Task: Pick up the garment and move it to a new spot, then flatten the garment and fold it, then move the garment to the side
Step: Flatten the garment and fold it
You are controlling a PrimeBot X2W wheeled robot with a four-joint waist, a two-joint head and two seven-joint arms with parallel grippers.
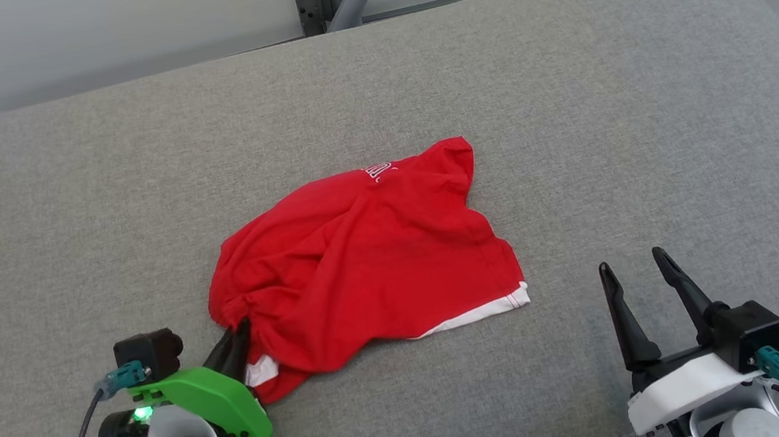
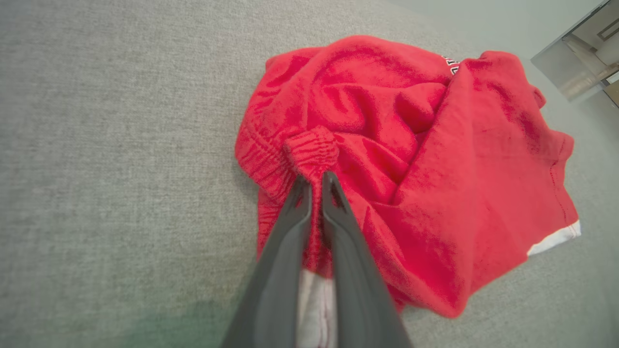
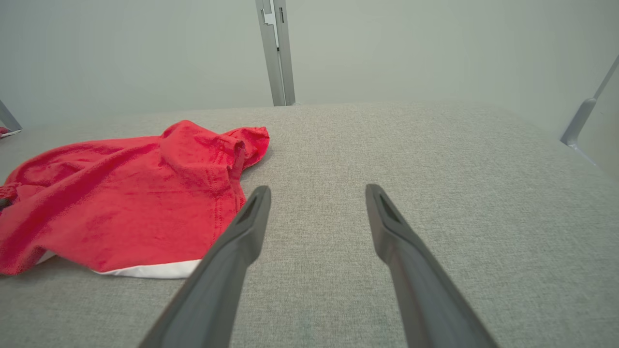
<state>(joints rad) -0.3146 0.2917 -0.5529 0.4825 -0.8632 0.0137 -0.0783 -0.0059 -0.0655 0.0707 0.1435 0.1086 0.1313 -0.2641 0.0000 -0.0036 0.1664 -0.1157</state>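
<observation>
the crumpled red garment is being pinched by the left gripper; beside it, the right gripper is being held wide; lifting, flattening, folding are being awaited.

So the left gripper has its two dark fingers pinched together on a bunched, ribbed bit of the red garment — looks like an elastic band. The rest lies crumpled on the grey fabric surface, white trim at one corner and a white patch between the fingers.
</observation>
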